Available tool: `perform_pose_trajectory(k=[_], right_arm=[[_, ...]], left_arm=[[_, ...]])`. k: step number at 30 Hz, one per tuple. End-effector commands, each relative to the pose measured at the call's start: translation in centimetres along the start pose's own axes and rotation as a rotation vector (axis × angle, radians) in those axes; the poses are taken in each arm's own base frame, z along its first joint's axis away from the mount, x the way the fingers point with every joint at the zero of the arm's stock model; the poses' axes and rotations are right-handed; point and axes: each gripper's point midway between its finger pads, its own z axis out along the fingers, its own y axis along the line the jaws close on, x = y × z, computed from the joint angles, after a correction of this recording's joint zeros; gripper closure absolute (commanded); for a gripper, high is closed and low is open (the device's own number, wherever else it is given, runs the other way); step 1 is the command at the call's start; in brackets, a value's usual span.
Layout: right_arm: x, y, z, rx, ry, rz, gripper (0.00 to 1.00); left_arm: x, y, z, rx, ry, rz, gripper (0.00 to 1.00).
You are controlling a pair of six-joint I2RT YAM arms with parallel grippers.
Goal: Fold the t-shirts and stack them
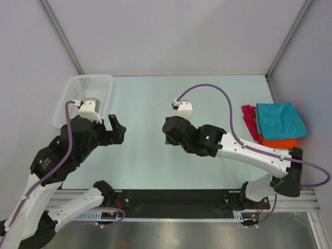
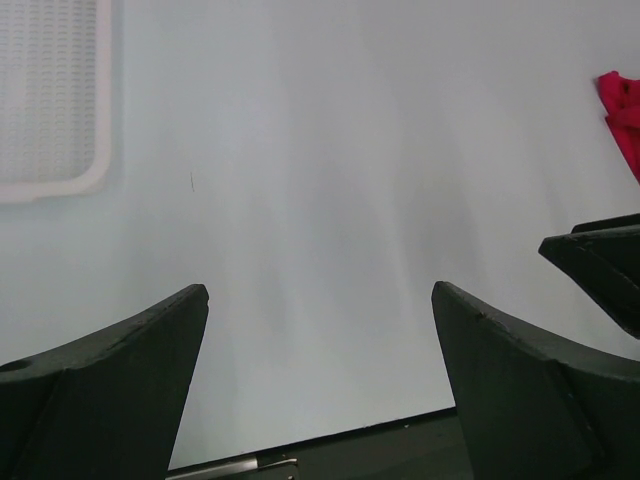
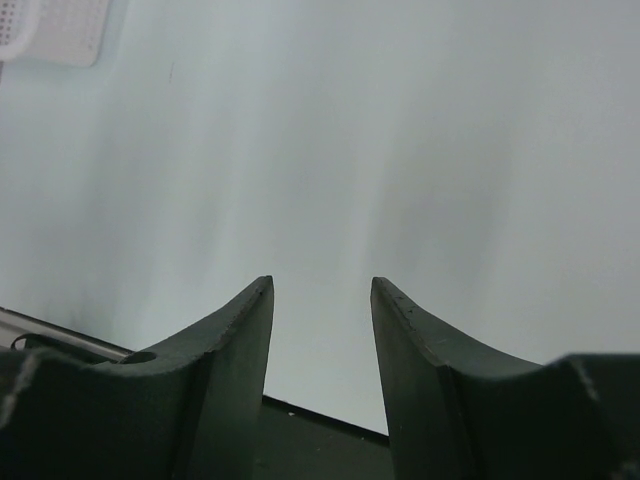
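Only the top view takes in the whole pile of t-shirts, which lies at the right edge of the tabletop (image 1: 155, 98) towards the far right corner: the teal t-shirt (image 1: 280, 118) is on top, the orange t-shirt (image 1: 280, 141) shows beneath its near edge, and the magenta t-shirt (image 1: 249, 119) sticks out on the left side. The left wrist view catches just a scrap of the magenta cloth at its right border, and the right wrist view shows none of the pile. All three views show the white mesh basket (image 1: 92, 77), which stands at the far left corner. The wrist views settle what the top view leaves unclear about the jaws. The left gripper (image 2: 320, 290) has its fingers spread wide with only bare tabletop between them. The right gripper (image 3: 322, 282) has its fingers parted by a narrower gap, also with nothing in it. From above, the left arm rises from its base and bends inward. The right arm reaches from the near right across to the middle. The two grippers face each other above the middle of the tabletop, well apart from the pile.
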Motion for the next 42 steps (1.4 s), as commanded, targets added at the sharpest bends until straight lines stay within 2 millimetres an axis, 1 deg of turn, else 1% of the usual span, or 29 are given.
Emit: perform_pose_trajectory(k=[1, 5, 6, 10, 15, 21, 23, 25, 27, 28, 29, 30, 31, 32, 33, 34, 35, 36, 37, 39, 40, 41, 42], right_arm=[[-1.1, 0.2, -0.1, 0.019, -0.032, 0.029, 0.51], [-1.3, -0.1, -0.4, 0.022, -0.037, 0.018, 0.5], [-1.6, -0.4, -0.5, 0.033, -0.049, 0.01, 0.5], [-1.7, -1.3, -0.4, 0.064, -0.063, -0.028, 0.5], [-1.2, -1.4, 0.2, 0.066, -0.052, -0.02, 0.5], [-1.0, -0.8, 0.5, 0.037, -0.057, 0.007, 0.5], [-0.9, -1.0, 0.5, 0.043, -0.059, 0.004, 0.5], [-0.8, -2.0, 0.8, 0.08, -0.061, -0.008, 0.49], [-1.1, -3.7, 1.2, 0.133, -0.063, -0.003, 0.49], [-0.9, -4.7, 1.6, 0.151, -0.056, 0.0, 0.49], [-1.0, -5.2, 1.7, 0.158, -0.053, 0.007, 0.49], [-1.8, -5.9, 1.8, 0.156, -0.062, 0.026, 0.49], [-2.0, -6.4, 1.8, 0.163, -0.067, 0.031, 0.48], [-2.0, -7.3, 1.9, 0.185, -0.074, 0.038, 0.48], [-2.2, -8.6, 1.8, 0.217, -0.078, 0.068, 0.46], [-3.0, -10.9, 2.3, 0.273, -0.091, 0.113, 0.46], [-2.1, -13.4, 2.9, 0.332, -0.071, 0.126, 0.46], [-2.4, -15.1, 3.2, 0.366, -0.085, 0.157, 0.46], [-3.7, -18.3, 3.1, 0.429, -0.118, 0.196, 0.46], [-3.9, -21.6, 3.4, 0.502, -0.145, 0.206, 0.46], [-4.3, -23.3, 3.4, 0.546, -0.16, 0.214, 0.46], [-5.0, -26.2, 3.0, 0.633, -0.177, 0.224, 0.46], [-5.5, -27.5, 2.9, 0.673, -0.185, 0.227, 0.46]], left_arm=[[-0.5, -0.5, -0.8, 0.039, -0.007, 0.022, 0.0], [0.1, -0.4, -0.1, 0.032, 0.005, 0.026, 0.0], [0.2, -0.4, 0.0, 0.029, 0.004, 0.028, 0.0], [0.5, -0.1, 0.5, 0.013, 0.002, 0.042, 0.0], [0.2, 0.0, 0.7, 0.004, -0.015, 0.043, 0.0], [0.2, 0.3, 0.9, -0.015, -0.026, 0.027, 0.0], [0.0, 0.4, 0.7, -0.016, -0.038, 0.021, 0.0], [0.0, 0.6, 0.7, -0.026, -0.042, 0.018, 0.0], [0.0, 0.8, 0.7, -0.034, -0.042, 0.019, 0.01], [0.0, 0.8, 0.7, -0.036, -0.042, 0.018, 0.0], [0.1, 0.9, 0.7, -0.038, -0.041, 0.018, 0.0], [0.1, 0.9, 0.7, -0.04, -0.04, 0.019, 0.0], [0.2, 1.0, 0.7, -0.045, -0.037, 0.021, 0.0], [0.2, 1.1, 0.8, -0.05, -0.037, 0.022, 0.0], [0.2, 1.1, 0.7, -0.052, -0.04, 0.021, 0.0], [0.3, 1.2, 0.8, -0.057, -0.036, 0.021, 0.0], [0.4, 1.4, 0.8, -0.064, -0.039, 0.018, 0.0], [0.5, 1.3, 0.9, -0.064, -0.036, 0.01, 0.0], [0.6, 1.2, 1.0, -0.058, -0.038, 0.008, 0.0], [0.9, 0.9, 1.2, -0.041, -0.027, 0.009, 0.0], [1.0, 0.9, 1.3, -0.04, -0.025, 0.011, 0.0], [1.0, 0.9, 1.4, -0.043, -0.023, 0.018, 0.0], [1.1, 1.0, 1.5, -0.046, -0.023, 0.024, 0.0]])
